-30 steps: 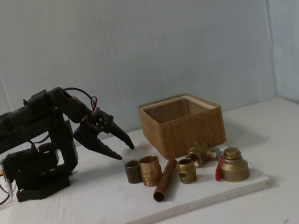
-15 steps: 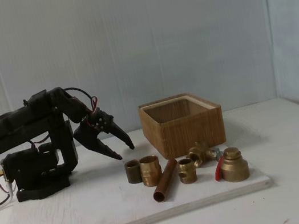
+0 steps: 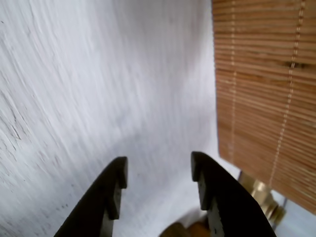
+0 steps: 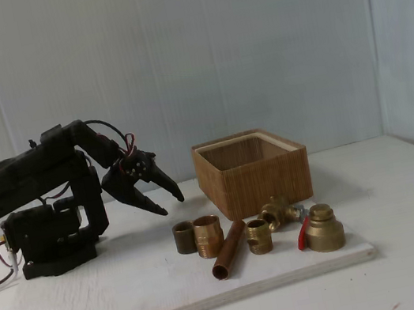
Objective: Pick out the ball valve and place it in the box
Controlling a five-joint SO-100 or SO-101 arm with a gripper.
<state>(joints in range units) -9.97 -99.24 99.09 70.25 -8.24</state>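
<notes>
- In the fixed view the black arm sits at the left end of the white board, folded back on itself, with its upper link lying nearly level above the base.
- From the fold the forearm slopes down to the right, and the gripper hangs above the board with its tips pointing down and to the right.
- The jaws stand moderately apart and hold nothing; in the wrist view the two dark fingers frame bare white board.
- The ball valve lies on the board just in front of the box, its red lever reaching toward the near side beside the stepped brass cap.
- The gripper is well apart from the valve, to its left, with two short brass sleeves, a copper tube and a small brass fitting between them.
- In the wrist view the box's ribbed wall fills the right side, with a bit of brass below its lower edge.
</notes>
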